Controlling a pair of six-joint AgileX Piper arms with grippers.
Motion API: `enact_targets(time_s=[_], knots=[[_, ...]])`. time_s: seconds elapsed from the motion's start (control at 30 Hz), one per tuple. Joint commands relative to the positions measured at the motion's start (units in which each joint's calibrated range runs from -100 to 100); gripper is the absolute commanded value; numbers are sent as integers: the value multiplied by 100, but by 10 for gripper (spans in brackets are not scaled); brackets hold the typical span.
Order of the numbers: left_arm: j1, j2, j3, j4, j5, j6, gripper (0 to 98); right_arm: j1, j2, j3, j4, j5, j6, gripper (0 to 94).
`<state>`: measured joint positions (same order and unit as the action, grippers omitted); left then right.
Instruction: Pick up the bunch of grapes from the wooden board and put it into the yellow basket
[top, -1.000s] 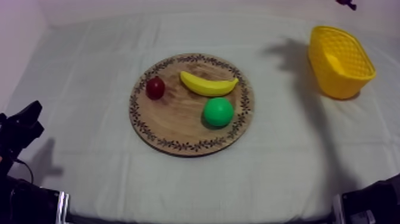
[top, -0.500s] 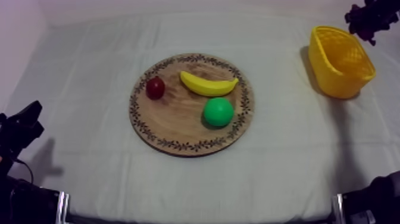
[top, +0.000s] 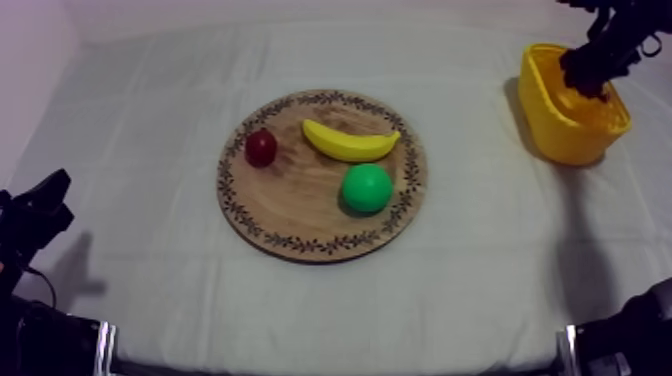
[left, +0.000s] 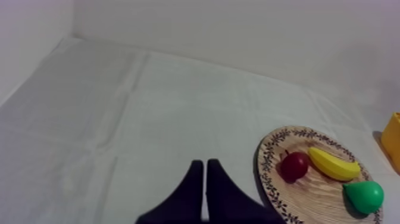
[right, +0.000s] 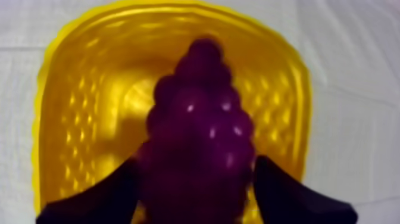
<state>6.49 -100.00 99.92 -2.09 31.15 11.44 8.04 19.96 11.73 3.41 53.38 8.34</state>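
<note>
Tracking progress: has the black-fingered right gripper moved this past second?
Yes: the right gripper, holding the purple bunch of grapes, came down from beyond the far rim of the yellow basket to over its opening.

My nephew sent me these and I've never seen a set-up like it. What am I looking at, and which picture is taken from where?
This is a robot with two arms, one at each side of a cloth-covered table. One picture looks down from above; the other two come from cameras riding on the arms' wrists. On the table sits a round wooden board carrying a banana, a green pear and a small red fruit. The left gripper rests low at its side, fingers shut together on nothing. The right gripper hangs over the yellow basket, its fingers opening round a bunch of purple grapes.
</note>
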Motion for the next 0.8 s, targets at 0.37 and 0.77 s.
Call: enact_targets(time_s=[0.37, 0.77], knots=[[-1, 0, -4, -4, -3, 1, 1, 4, -694, 595, 95, -803, -47, 678], [-1, 0, -4, -4, -3, 1, 1, 118, -3199, 2208, 270, -1277, -94, 612]])
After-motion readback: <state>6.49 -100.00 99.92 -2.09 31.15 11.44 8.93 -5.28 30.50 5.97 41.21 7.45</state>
